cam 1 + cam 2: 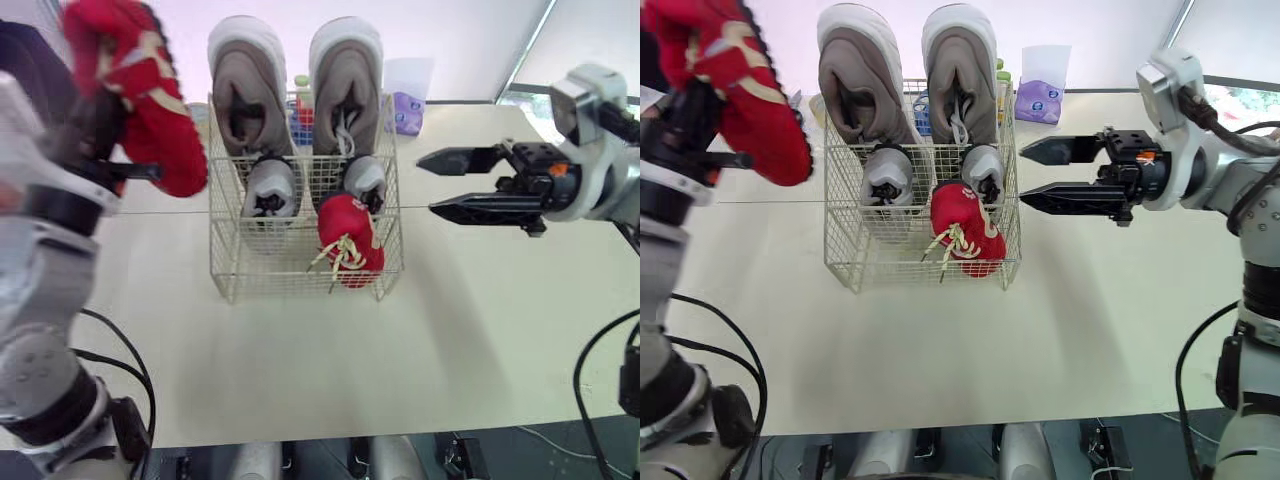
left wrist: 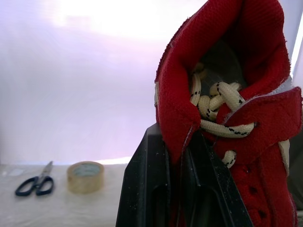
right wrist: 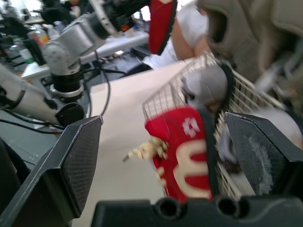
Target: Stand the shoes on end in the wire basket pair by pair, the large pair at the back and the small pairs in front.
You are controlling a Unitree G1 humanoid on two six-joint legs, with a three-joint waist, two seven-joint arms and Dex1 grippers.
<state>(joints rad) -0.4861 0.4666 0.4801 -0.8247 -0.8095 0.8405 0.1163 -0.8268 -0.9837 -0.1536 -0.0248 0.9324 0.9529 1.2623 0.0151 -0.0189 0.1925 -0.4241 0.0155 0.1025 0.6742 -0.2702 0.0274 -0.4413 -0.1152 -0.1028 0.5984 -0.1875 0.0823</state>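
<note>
The white wire basket [image 1: 228, 262] stands mid-table. Two large grey-brown shoes [image 1: 245, 95] [image 1: 345, 85] stand on end at its back, with two small grey shoes [image 1: 270, 188] [image 1: 365, 180] in front of them. One small red shoe [image 1: 350, 238] with cream laces stands at the front right of the basket. My left gripper [image 1: 110, 150] is shut on the second red shoe [image 1: 150, 100], held high to the left of the basket; its fingers [image 2: 156, 189] pinch the shoe's collar. My right gripper [image 1: 433, 185] hangs open just right of the basket, holding nothing.
Behind the basket stand a purple pack [image 1: 408, 112] and a white container [image 1: 410, 75]. In the left wrist view, scissors [image 2: 34, 179] and a roll of tape [image 2: 85, 176] lie on a surface. Cables [image 1: 110, 360] trail at the near left table edge.
</note>
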